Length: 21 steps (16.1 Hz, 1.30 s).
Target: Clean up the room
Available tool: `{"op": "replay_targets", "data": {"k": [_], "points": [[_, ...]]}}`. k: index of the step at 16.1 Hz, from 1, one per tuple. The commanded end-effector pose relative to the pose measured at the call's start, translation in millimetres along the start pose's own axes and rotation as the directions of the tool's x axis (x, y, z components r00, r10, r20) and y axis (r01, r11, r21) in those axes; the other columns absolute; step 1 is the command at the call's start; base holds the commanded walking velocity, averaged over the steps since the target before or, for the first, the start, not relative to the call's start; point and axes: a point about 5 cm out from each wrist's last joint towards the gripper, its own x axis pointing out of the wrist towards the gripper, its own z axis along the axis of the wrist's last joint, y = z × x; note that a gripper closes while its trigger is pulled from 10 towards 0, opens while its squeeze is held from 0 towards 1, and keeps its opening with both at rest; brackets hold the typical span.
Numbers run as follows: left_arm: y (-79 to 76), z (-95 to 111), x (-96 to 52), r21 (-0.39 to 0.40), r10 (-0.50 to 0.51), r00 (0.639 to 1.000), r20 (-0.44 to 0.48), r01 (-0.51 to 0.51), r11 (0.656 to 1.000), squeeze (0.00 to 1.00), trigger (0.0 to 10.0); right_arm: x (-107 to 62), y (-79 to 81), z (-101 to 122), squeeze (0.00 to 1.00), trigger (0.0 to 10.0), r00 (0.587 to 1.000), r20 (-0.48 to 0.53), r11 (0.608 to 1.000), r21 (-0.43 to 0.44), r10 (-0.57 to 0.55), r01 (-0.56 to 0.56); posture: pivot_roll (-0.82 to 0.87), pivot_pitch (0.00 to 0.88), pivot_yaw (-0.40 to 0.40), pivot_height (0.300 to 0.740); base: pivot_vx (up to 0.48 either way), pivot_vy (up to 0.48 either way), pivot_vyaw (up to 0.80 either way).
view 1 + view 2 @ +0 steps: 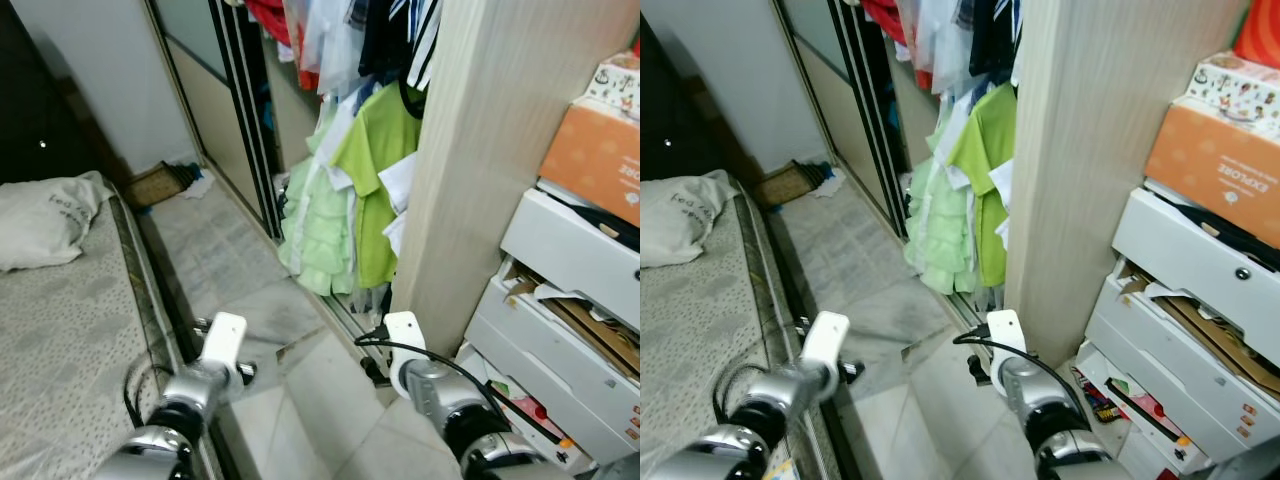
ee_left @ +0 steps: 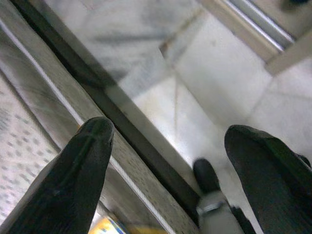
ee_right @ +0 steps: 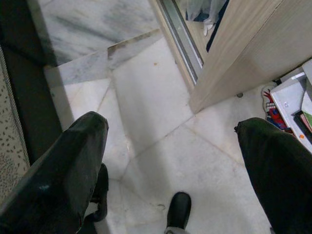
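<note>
My left gripper [image 2: 168, 131] hangs open over the bed's edge and the marble floor, with nothing between its fingers [image 2: 83, 161]. Over the floor tiles near the wardrobe corner, my right gripper [image 3: 170, 124] is open and empty too. Both arms [image 1: 215, 355] [image 1: 410, 360] reach low in front of me. A white cloth [image 1: 198, 184] and a brown woven mat [image 1: 155, 184] lie on the floor at the far end of the aisle. A white pillow [image 1: 45, 215] rests on the bed [image 1: 60, 340] at my left.
An open wardrobe [image 1: 240, 110] with green and white hanging clothes [image 1: 350, 190] lines the right side. A wooden panel [image 1: 490, 170] stands beside white drawers [image 1: 560, 320] stuffed with papers, with an orange box [image 1: 595, 155] on top. A narrow marble floor strip [image 1: 240, 270] runs between the bed and the wardrobe.
</note>
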Motion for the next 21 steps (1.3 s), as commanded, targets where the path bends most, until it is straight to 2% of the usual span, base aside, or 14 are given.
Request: {"op": "replay_targets", "data": {"k": [1,4,6,7,8,10,15,18,21], "points": [[2.7,-6.5,1.1,-0.055,0.021,1.0,-0.023,-0.022,0.998,0.0,10.0,2.3,9.0,-5.3,0.0,10.0,1.0,-0.015,1.0,0.013,0.001,-0.001,-0.24,0.0,0.098,0.74,0.0,0.0,0.0],[-5.6,-34.1,2.5,-0.175,0.012,0.992,-0.123,-0.034,0.984,0.0,10.0,2.2,10.2,-48.8,0.0,10.0,0.988,-0.147,0.998,-0.044,-0.055,0.049,-0.25,0.0,0.1,0.74,0.0,0.0,0.0],[-10.3,-49.6,2.4,-0.174,0.005,0.986,-0.168,-0.035,0.984,0.0,10.0,-0.9,9.4,-78.0,0.0,10.0,0.974,-0.222,0.994,-0.105,-0.052,0.029,-0.26,0.008,0.093,0.74,0.0,0.0,0.0],[-10.8,-54.5,2.2,-0.178,0.005,0.983,-0.181,-0.038,0.983,0.0,10.0,-0.8,9.4,-77.9,0.0,10.0,0.974,-0.221,0.995,-0.1,-0.049,0.027,-0.26,0.009,0.092,0.74,0.0,0.0,0.0],[-12.1,-63.5,1.7,-0.196,0.006,0.98,-0.199,-0.046,0.98,0.0,10.0,0.7,9.1,-68.0,0.0,10.0,0.983,-0.18,0.991,-0.133,-0.024,0.0,-0.27,0.019,0.082,0.74,0.0,0.0,0.0],[-11.6,-63.8,1.8,-0.262,0.009,0.982,-0.19,-0.059,0.963,0.0,10.0,0.7,8.5,-67.9,0.0,10.0,0.983,-0.179,0.981,-0.191,-0.039,0.004,-0.23,0.016,0.039,0.74,0.0,0.0,0.0],[-9.9,-56.9,2.6,-0.342,0.037,0.987,-0.156,-0.089,0.936,0.0,10.0,2.5,14.6,-52.5,0.0,10.0,0.989,-0.147,0.951,-0.308,-0.004,-0.042,-0.16,0.003,-0.062,0.74,0.0,0.0,0.0],[-12.2,-53.4,2.9,-0.33,0.036,0.988,-0.149,-0.084,0.94,0.0,10.0,3.0,16.7,-46.2,0.0,10.0,0.991,-0.13,0.937,-0.344,0.011,-0.056,-0.16,0.007,-0.064,0.74,0.0,0.0,0.0],[-13.8,-49.5,3.2,-0.291,0.032,0.989,-0.143,-0.073,0.954,0.0,10.0,3.2,18.3,-44.0,0.0,10.0,0.992,-0.126,0.926,-0.372,0.016,-0.062,-0.17,0.008,-0.04,0.74,0.0,0.0,0.8]]}}
